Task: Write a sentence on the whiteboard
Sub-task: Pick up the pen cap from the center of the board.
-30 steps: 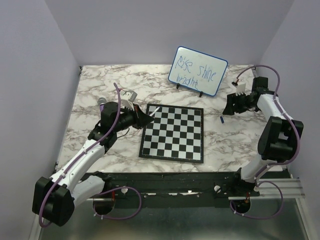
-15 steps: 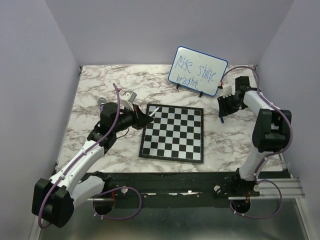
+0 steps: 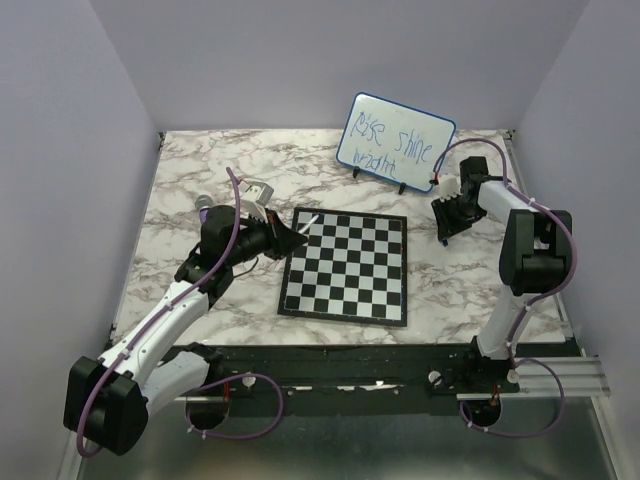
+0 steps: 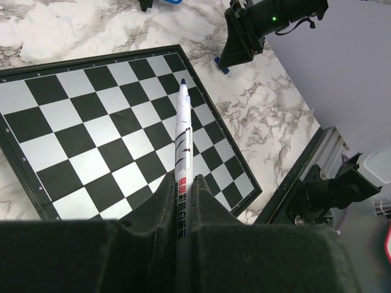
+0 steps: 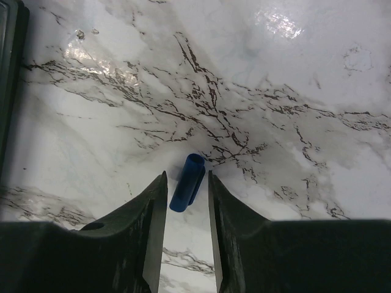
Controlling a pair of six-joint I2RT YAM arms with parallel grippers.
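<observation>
The whiteboard (image 3: 396,142) stands tilted at the back of the table, with the sentence (image 3: 388,140) in blue marker in two lines. My left gripper (image 3: 292,235) is shut on a white marker (image 4: 183,131), whose uncapped blue tip points over the chessboard (image 4: 110,128). My right gripper (image 3: 444,228) is open and points down, just right of the whiteboard. Its fingers (image 5: 154,201) stand on either side of a blue marker cap (image 5: 187,182) that lies on the marble; the cap also shows in the top view (image 3: 442,238).
The black-and-white chessboard (image 3: 349,264) lies flat in the middle of the marble table (image 3: 190,190). Lilac walls close in the table on three sides. The whiteboard's black feet stand near my right gripper. A black rail (image 3: 400,365) runs along the near edge.
My right arm has swung left and in towards the whiteboard and come down over the blue cap. My left arm and the marker have not moved.
</observation>
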